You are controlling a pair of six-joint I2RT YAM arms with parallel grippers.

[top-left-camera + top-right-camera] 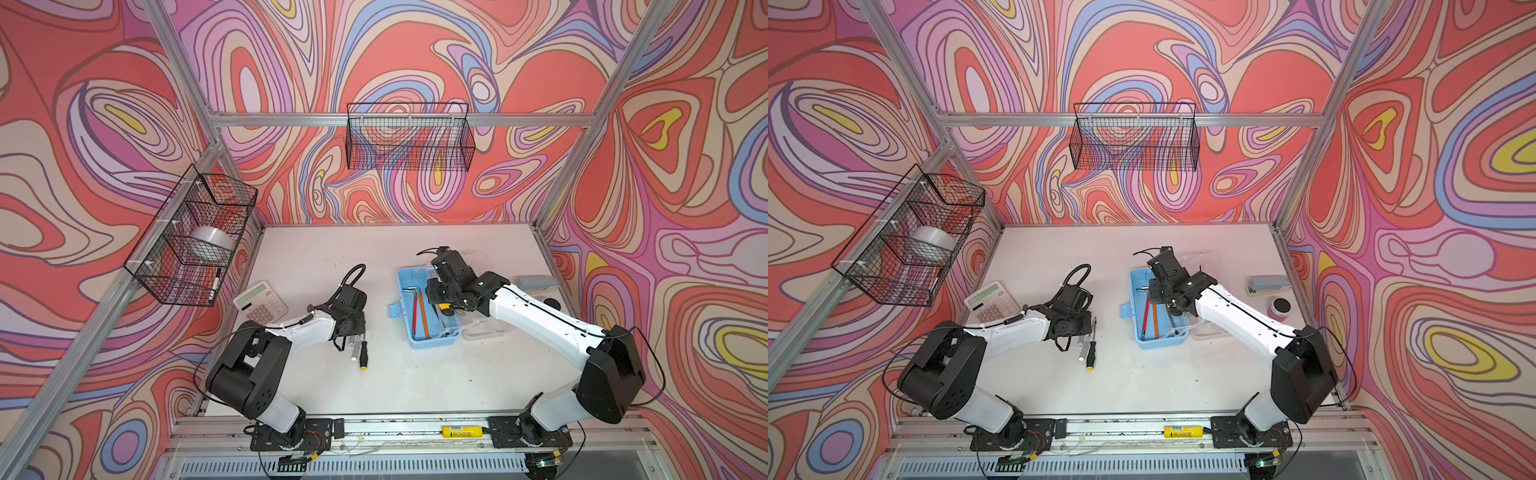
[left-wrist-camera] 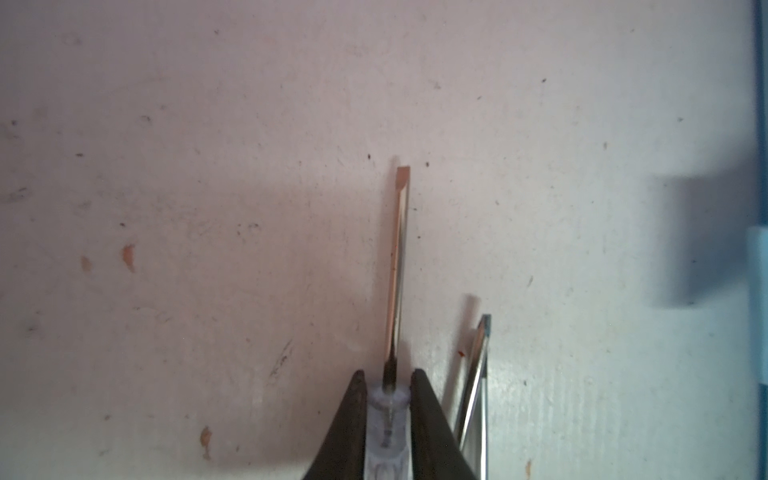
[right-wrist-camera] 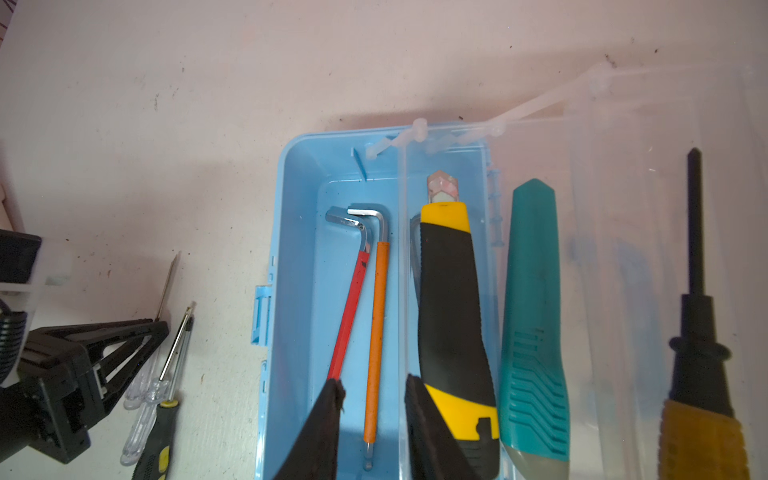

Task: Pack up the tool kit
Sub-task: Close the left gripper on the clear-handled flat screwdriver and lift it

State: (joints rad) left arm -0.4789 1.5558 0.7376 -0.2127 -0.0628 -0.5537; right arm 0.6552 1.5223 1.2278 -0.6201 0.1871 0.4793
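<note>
The light-blue box [image 3: 316, 311] is set open, its clear lid [image 3: 623, 208] laid flat beside it. Inside are laid a red hex key [image 3: 351, 299] and an orange hex key [image 3: 376, 332], side by side, and a yellow-and-black utility knife [image 3: 451, 311] in what seems a clear tray [image 3: 411, 183]. A teal utility knife [image 3: 532, 311] and a dark screwdriver [image 3: 698, 332] are laid on the lid. A clear-handled screwdriver [image 2: 397, 257] and a black-handled screwdriver [image 1: 364, 351] are seen outside the box

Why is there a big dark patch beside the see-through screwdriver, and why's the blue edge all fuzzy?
In the left wrist view, the dark patch is shadow on the table around the clear-handled screwdriver in the left gripper; the light-blue box at the edge is out of focus. In the right wrist view, the clear lid looks hazy.
</note>
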